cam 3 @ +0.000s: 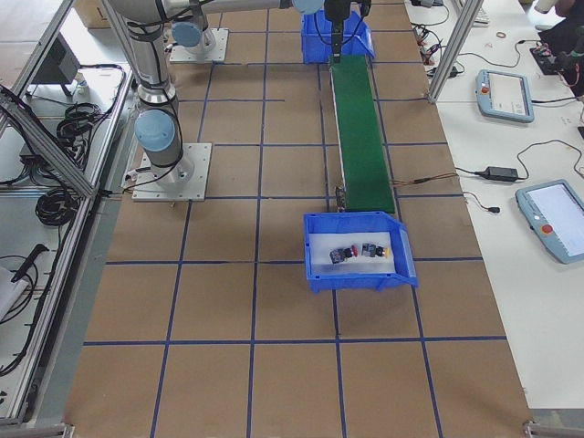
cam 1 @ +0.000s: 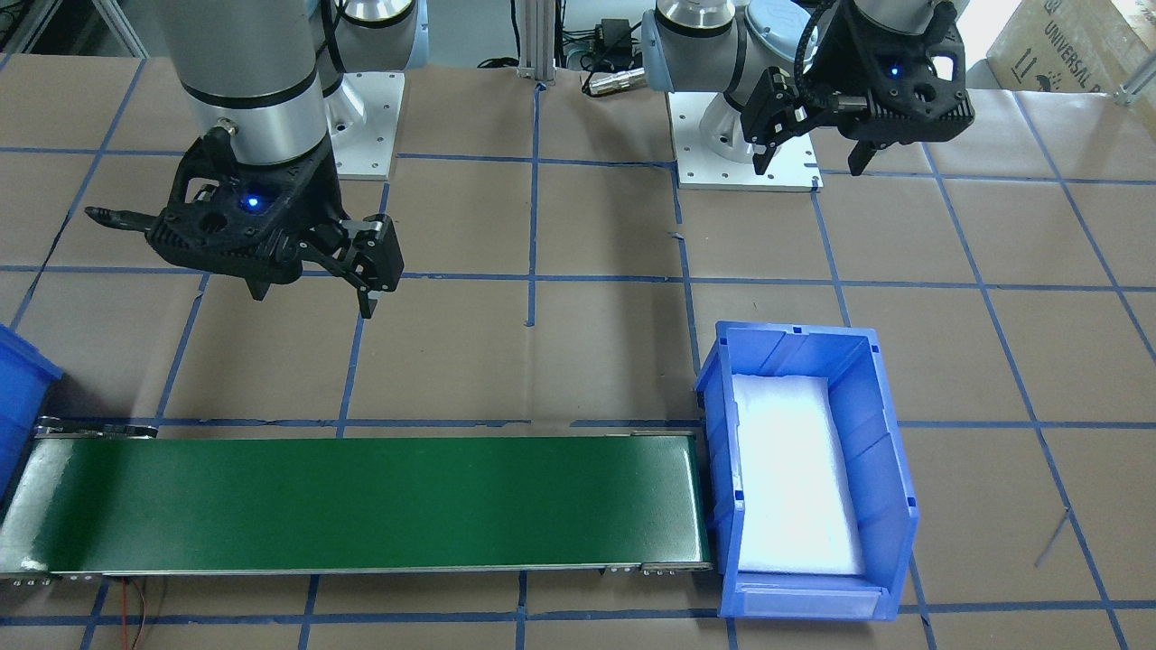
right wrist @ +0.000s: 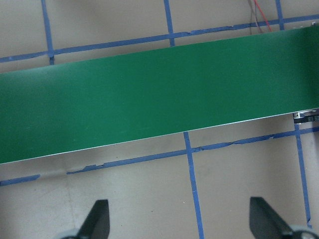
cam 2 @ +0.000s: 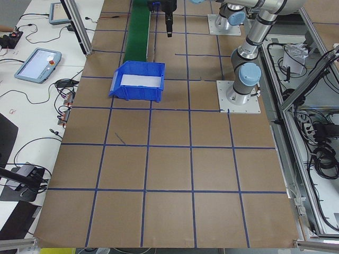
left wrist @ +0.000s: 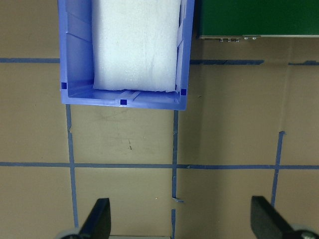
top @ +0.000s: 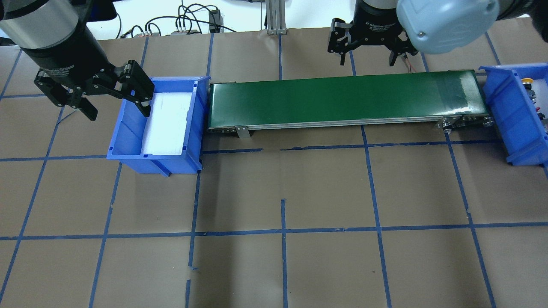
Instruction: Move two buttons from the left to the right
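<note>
I saw both buttons (cam 3: pixel 358 252) lying on white foam in the right-hand blue bin (cam 3: pixel 315 274), at the end of the green conveyor (top: pixel 342 100). The left gripper (top: pixel 116 109) hung beside the left-hand blue bin (top: pixel 128 143), jaws spread wide and holding nothing. The right gripper (top: pixel 367 60) hovered above the surface (top: pixel 282 265) near the belt, jaws likewise apart and bare.
</note>
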